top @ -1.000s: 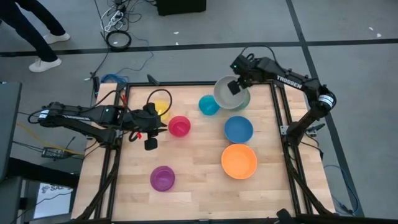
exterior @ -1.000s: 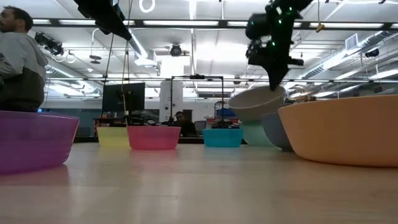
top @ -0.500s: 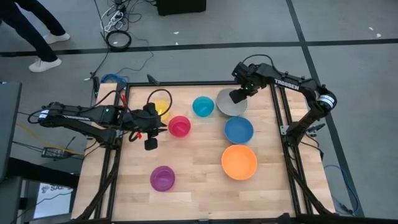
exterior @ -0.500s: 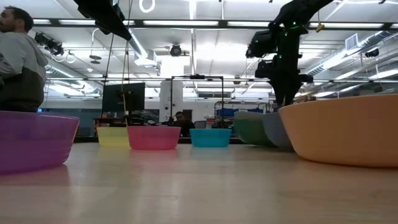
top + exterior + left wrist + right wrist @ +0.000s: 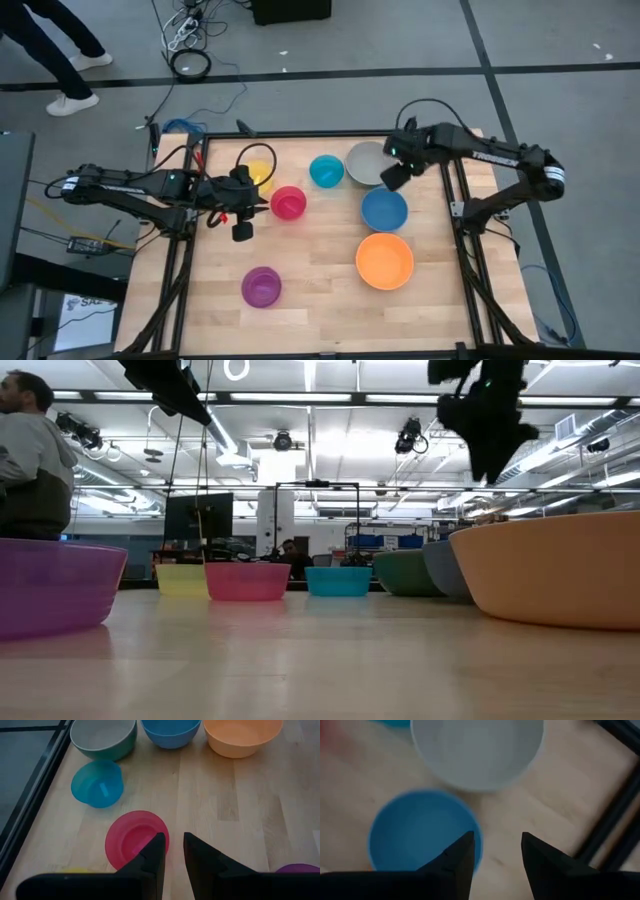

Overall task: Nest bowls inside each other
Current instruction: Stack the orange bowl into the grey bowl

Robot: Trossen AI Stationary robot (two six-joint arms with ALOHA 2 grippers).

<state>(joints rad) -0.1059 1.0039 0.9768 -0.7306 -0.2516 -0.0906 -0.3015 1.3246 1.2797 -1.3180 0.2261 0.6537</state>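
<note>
The grey-white bowl (image 5: pixel 366 162) sits nested in the green bowl (image 5: pixel 125 742) at the table's far right. My right gripper (image 5: pixel 495 845) hangs open above the gap between that pair and the blue bowl (image 5: pixel 383 209), holding nothing. The orange bowl (image 5: pixel 384 259) stands nearer. The cyan bowl (image 5: pixel 326 170), pink bowl (image 5: pixel 288 203), yellow bowl (image 5: pixel 260 172) and purple bowl (image 5: pixel 261 287) each rest upright on the table. My left gripper (image 5: pixel 174 855) waits above the table, just left of the pink bowl, its fingers slightly apart and empty.
A black frame rail (image 5: pixel 449 190) runs along the table's right edge close to my right arm. Bare wood (image 5: pixel 320 300) lies at the near middle. In the low view a person (image 5: pixel 30 460) stands beyond the table's left side.
My right gripper held the grey-white bowl tilted over the green bowl, then set it down inside it and opened. It has since swung toward the table's right and near side, over the blue bowl's far rim. The cyan bowl has slid slightly left.
</note>
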